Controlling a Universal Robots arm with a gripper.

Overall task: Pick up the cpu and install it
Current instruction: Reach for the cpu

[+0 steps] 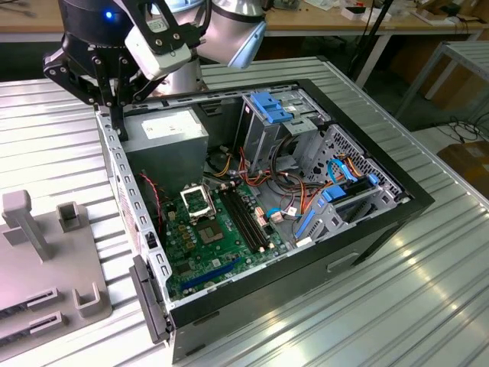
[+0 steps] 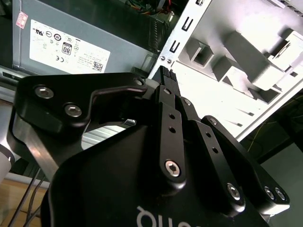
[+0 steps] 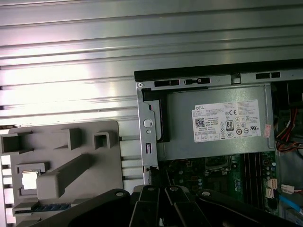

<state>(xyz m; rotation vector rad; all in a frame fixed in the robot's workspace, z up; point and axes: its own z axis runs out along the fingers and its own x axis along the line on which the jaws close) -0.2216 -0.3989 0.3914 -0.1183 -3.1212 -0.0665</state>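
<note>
Above the rim of the open pc case [image 1: 114, 164], just beside the power supply [image 1: 164, 128], the gripper [image 1: 117, 105] hangs with jaws together and nothing seen between them. The cpu [image 3: 29, 180] looks to be the bright square lying in a pocket of the grey fixture [image 3: 90, 135], outside the case; it is too washed out by glare to be sure. The socket [image 1: 197, 200] on the motherboard [image 1: 218, 245] looks empty, well apart from the gripper.

Risks, my read:
- The closed fingers sit right over the metal case wall, so a descent here could clip the rim or the supply.
- The slick chip top could slip in a pinch.
- A tilted or rotated placement could bend the socket contacts.
- The loose wires [image 1: 153, 200] near the socket could snag.

Surface: ribbed metal table [image 1: 428, 290], heavy glare, with the case and fixture both resting on it. Room: wooden workbenches [image 1: 344, 23] behind, cables [image 1: 458, 126] on the floor at the exterior view's right.
</note>
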